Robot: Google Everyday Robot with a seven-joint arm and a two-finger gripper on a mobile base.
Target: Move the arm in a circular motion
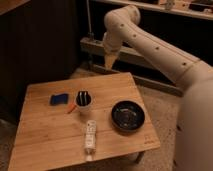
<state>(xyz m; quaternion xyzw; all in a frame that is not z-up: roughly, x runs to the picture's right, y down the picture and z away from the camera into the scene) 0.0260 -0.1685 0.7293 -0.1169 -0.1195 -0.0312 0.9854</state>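
The cream-white jointed arm (155, 47) reaches from the right edge up and left across the view, with small dark dots along it. Its tapered yellowish tip, the gripper (109, 64), points down. It hangs above the far right edge of the wooden table (45, 137), touching nothing.
On the table lie a blue sponge (59, 99), a white cup with dark utensils (83, 99), an orange item (72, 108), a white bottle lying flat (90, 137) and a black bowl (127, 115). Dark shelving stands behind.
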